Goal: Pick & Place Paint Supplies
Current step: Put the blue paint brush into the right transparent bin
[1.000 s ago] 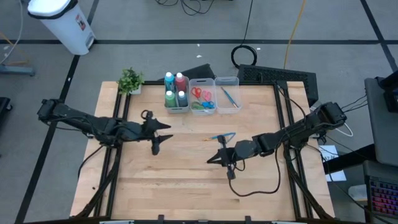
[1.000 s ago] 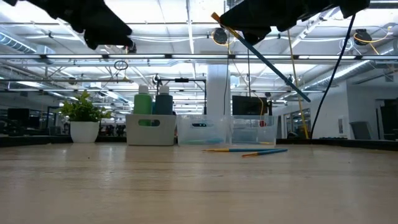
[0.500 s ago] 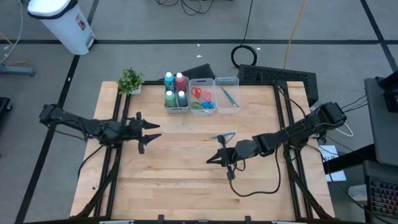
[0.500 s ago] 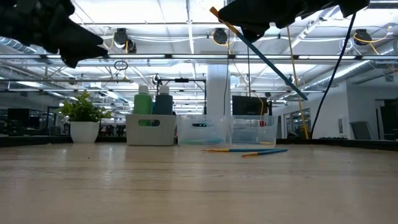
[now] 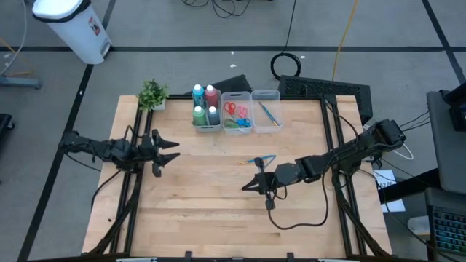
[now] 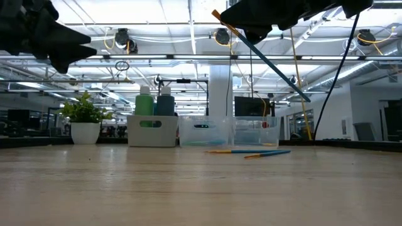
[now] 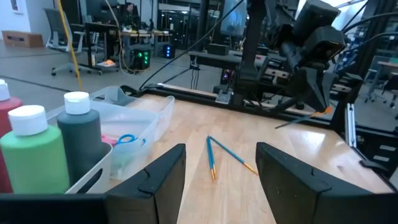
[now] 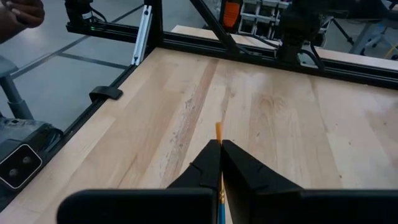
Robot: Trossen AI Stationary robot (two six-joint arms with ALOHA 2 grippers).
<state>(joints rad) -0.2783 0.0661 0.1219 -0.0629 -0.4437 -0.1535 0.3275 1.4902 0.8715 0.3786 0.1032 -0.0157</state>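
Observation:
My right gripper point(image 5: 246, 188) hangs over the table's middle, shut on a thin blue brush with an orange end point(image 6: 270, 61). Two more blue and orange brushes point(image 5: 261, 159) lie flat on the table just beyond it; they also show in the left wrist view point(image 7: 211, 155). My left gripper point(image 5: 172, 148) stands open above the table's left part, level, nothing between its fingers point(image 7: 163, 180). At the far edge, paint bottles point(image 5: 206, 105) stand in one white bin, scissors point(image 5: 234, 110) lie in the middle bin, and a brush point(image 5: 266, 111) lies in the right bin. My right gripper pinches the brush between its two fingers, near the orange end point(image 8: 219, 132), which sticks out just past the fingertips. The fingers point toward the table's left edge, slightly down, and cross the brush. The brush is lifted clear, tilted, its blue shaft point(image 6: 286, 78) slanting down behind the gripper.
A small potted plant point(image 5: 153, 94) stands at the far left corner beside the three bins point(image 5: 252, 94). Black frame rails point(image 5: 129, 189) run along the table's left and right sides. Bare wood lies in the near half point(image 5: 218, 218).
My left gripper has drawn back toward the table's left edge and sunk a little, staying open. My right gripper and its brush have kept still.

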